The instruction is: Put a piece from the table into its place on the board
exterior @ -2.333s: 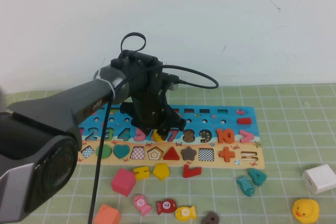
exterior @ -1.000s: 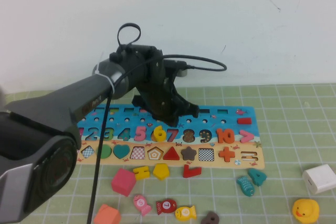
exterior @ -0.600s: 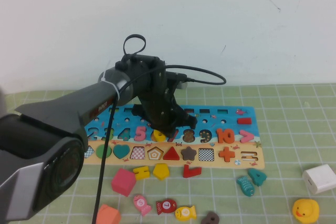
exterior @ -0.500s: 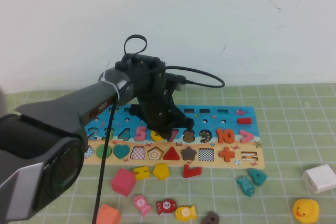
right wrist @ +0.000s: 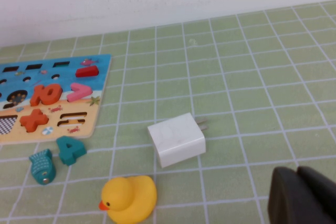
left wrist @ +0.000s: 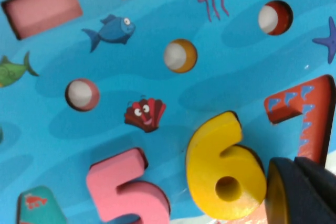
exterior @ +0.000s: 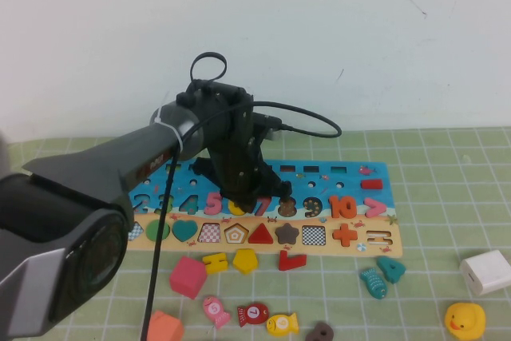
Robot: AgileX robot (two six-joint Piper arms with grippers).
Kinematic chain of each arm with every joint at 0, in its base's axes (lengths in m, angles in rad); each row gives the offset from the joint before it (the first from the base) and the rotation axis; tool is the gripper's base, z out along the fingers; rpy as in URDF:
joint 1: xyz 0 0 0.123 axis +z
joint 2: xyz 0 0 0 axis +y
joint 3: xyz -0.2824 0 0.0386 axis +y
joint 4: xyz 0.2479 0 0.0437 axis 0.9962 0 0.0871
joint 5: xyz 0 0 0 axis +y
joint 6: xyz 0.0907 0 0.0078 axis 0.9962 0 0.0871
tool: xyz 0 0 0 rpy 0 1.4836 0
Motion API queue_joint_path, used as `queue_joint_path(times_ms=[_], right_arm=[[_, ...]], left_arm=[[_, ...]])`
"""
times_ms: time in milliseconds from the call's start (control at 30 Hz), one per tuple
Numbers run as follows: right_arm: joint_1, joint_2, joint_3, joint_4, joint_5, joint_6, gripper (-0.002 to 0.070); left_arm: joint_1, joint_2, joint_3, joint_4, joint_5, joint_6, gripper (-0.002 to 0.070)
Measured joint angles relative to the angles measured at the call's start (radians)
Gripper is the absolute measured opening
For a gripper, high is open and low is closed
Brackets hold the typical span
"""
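Pressing looks like the job now: the 6 (left wrist: pixel 224 172) lies in its slot on the board (exterior: pixel 323 173) between 5 and 7, left tool (exterior: pixel 243 197) low over it, grip unreadable, so push straight down; right tool (right wrist: pixel 303 198) parked, grip unreadable.

Plain pale wall (exterior: pixel 335 29) fills the upper half of the high view, off-white with a faint bluish tint, a few thin dark scratch marks near the upper right. It meets the table along a straight horizontal line. Table top (exterior: pixel 447 189) is covered by a light green mat with a white grid of square cells; the same mat (right wrist: pixel 252 61) and wall base show in the right wrist view. Lighting is even and soft, shadows weak.
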Motion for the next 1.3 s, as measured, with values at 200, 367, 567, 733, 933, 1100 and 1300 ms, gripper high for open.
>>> queue_joint_path(times_ms=[200,367,567,733,933,1100,1300], right_arm=[[0.0,0.0,0.0,0.0,0.0,0.0,-0.0001],[0.0,0.0,0.0,0.0,0.0,0.0,-0.0001],[0.0,0.0,0.0,0.0,0.0,0.0,-0.0001],[0.0,0.0,0.0,0.0,0.0,0.0,-0.0001],[0.0,0.0,0.0,0.0,0.0,0.0,-0.0001],[0.0,0.0,0.0,0.0,0.0,0.0,-0.0001],[0.0,0.0,0.0,0.0,0.0,0.0,-0.0001]], left_arm=[[0.0,-0.083,0.0,0.047,0.016,0.021,0.0],[0.0,-0.201,0.0,0.058,0.046,0.077,0.0],[-0.018,-0.334,0.005,0.063,0.095,0.132,0.0],[-0.071,-0.473,0.142,0.065,0.051,0.142,-0.0001],[-0.122,-0.716,0.444,0.065,-0.087,0.11,-0.0001],[-0.124,-0.947,0.682,0.065,-0.175,0.064,-0.0001],[-0.126,-1.221,0.914,0.068,-0.233,0.005,-0.0001]])
